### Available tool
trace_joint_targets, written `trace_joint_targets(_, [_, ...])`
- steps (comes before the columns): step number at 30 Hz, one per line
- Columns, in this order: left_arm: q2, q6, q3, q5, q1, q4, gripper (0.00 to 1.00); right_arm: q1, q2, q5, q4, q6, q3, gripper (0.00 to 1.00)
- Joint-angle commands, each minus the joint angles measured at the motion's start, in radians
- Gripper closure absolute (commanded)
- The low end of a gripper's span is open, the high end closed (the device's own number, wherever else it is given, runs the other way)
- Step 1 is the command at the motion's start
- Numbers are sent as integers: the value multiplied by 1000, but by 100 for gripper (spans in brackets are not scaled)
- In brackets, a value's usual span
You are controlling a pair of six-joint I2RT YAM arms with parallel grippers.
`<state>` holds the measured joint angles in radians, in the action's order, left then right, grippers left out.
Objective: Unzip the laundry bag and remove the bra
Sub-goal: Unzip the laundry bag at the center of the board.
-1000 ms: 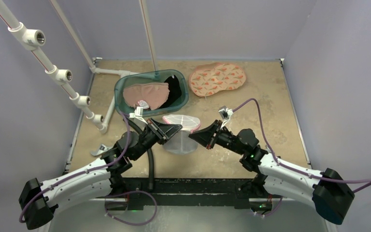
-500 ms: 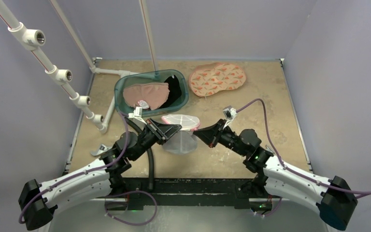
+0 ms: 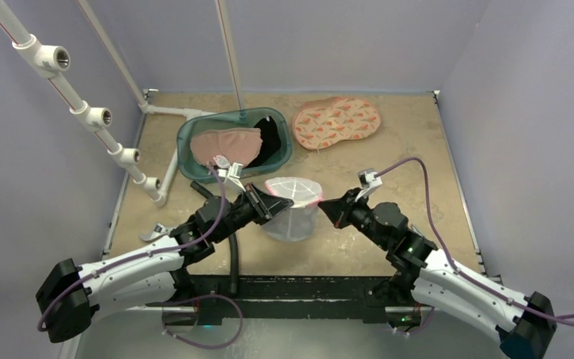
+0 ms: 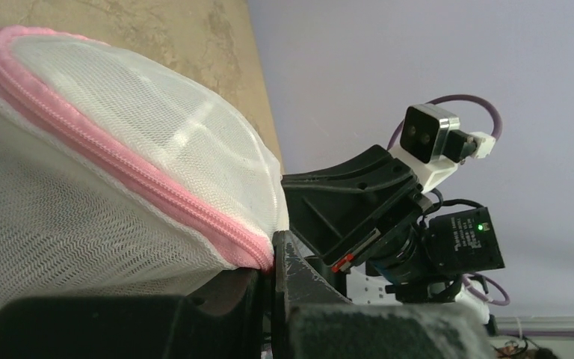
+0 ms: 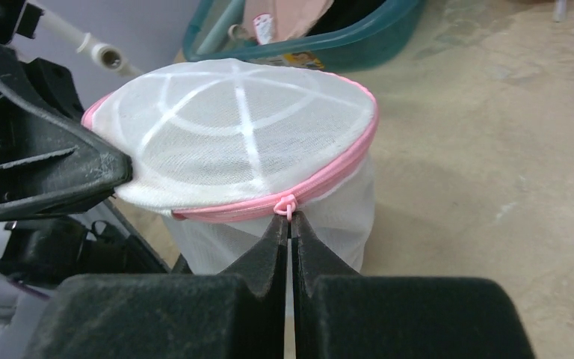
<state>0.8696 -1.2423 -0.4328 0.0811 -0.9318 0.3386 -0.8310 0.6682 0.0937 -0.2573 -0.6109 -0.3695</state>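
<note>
Top external view: the laundry bag [image 3: 293, 215], a white mesh cylinder w/ a domed lid, stands upright at mid tabletop [image 3: 403, 172], directly between the two arms. Each arm reaches in to the lid rim, one from each side. You cannot tell whether the bag's base rests on the tabletop.

Left wrist view: the left fingers [image 4: 288, 273] are fully closed. They pinch the pink zipper [image 4: 127, 168] band and mesh at the lid edge on the bag's left side.

Right wrist view: the right fingers [image 5: 275, 243] are fully closed on the small pink zipper pull [image 5: 287, 203]. The pull sits at the near side of the seam, approx. mid-run. The zipper reads as closed on both sides of the pull.

Bra: the mesh hides the contents, so you cannot tell if it is inside.

Other items, top external view:
- Teal tub [image 3: 184, 153] behind the bag, holding a pink garment [image 3: 228, 146] and a black item [image 3: 270, 138].
- Patterned pad [image 3: 336, 122] lying flat, right of the tub.
- White pipe rack [image 3: 90, 116] along the left side.
- Black hose [image 3: 232, 258] beside the left arm.
</note>
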Motion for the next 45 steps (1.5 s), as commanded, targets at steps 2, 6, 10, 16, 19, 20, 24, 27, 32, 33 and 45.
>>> trace_joint_targets(2, [106, 141, -81, -143, 7, 194, 100, 3, -97, 206, 152, -6, -8, 100])
trace_joint_targets(6, [255, 247, -133, -297, 68, 307, 100, 4, -150, 243, 162, 35, -2, 100])
trace_joint_targets(10, [355, 364, -202, -443, 145, 299, 100, 3, -192, 197, 124, 76, 22, 100])
trace_joint_targets(16, [404, 349, -76, -335, 173, 340, 55, 3, -154, 134, 44, 80, 111, 100])
trace_joint_targets(19, [397, 189, 80, -284, 175, 519, 33, 1, -130, 125, 14, 65, 133, 100])
trace_joint_targets(20, [388, 143, 122, -268, 175, 570, 31, 2, -125, 120, 6, 64, 137, 100])
trace_joint_targets(24, [301, 7, 216, -163, 129, 593, 28, 2, -116, 111, -1, 70, 135, 100])
trace_joint_targets(27, [213, 6, 163, 2, -5, 421, 27, 2, -108, 107, -5, 75, 131, 100])
trace_joint_targets(32, [218, -24, 15, 142, -88, 270, 26, 3, -99, 90, -13, 80, 126, 100])
trace_joint_targets(33, [236, -17, -14, 155, -89, 245, 27, 2, -96, 86, -14, 80, 125, 100])
trace_joint_targets(45, [415, -176, -71, 180, -109, 178, 27, 1, -45, 47, -24, 99, 93, 100])
